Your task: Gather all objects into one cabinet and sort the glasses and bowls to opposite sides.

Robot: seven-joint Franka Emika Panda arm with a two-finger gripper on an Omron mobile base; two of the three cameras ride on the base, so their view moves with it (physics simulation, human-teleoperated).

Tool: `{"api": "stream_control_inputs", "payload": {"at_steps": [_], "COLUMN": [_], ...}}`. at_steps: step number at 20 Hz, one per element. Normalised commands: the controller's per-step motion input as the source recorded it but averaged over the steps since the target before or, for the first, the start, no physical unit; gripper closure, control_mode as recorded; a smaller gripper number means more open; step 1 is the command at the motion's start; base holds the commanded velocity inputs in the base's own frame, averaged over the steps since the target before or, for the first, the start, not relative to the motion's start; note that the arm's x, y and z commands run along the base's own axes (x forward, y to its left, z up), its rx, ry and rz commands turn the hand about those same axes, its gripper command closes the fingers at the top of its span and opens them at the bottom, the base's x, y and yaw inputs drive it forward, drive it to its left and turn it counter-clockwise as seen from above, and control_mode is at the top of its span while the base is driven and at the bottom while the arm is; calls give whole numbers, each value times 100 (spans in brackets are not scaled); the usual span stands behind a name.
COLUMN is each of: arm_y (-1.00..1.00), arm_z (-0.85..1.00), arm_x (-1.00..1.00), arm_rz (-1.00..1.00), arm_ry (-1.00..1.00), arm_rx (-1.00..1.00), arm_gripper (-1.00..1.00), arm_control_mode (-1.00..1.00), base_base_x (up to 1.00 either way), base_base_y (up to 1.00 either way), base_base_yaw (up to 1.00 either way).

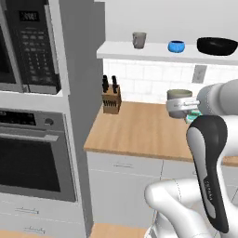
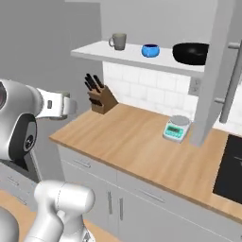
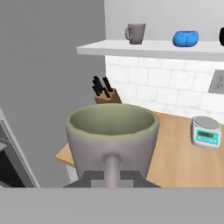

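The gripper (image 3: 112, 178) is pinched shut on the handle of a grey-olive cup (image 3: 112, 135), upright just above its fingers over the counter (image 1: 139, 128); it looks light, rigid and slick, so that narrow handle seems a twist-prone hold.

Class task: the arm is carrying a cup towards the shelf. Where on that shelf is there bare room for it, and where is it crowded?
Free: the shelf left of the grey cup, and the gap between that cup and the blue bowl. Crowded: the right end, where the black bowl sits close beside the blue bowl.
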Motion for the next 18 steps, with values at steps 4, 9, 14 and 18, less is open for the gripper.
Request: {"api": "stream_control_inputs", "payload": {"at_steps": [4, 9, 14, 18], "arm_y": [0, 0, 0, 0], "arm_z": [0, 0, 0, 0], "arm_x": [0, 0, 0, 0], "arm_rz": [0, 0, 0, 0], "arm_ry": [0, 0, 0, 0], "arm_rx": [0, 0, 0, 0], "arm_gripper": [100, 100, 100, 100], "arm_control_mode": [100, 100, 100, 100], "base_base_x": [83, 41, 3, 39], "base_base_y": [53, 28, 10, 10], "base_base_yaw": [-45, -53, -22, -16]}}
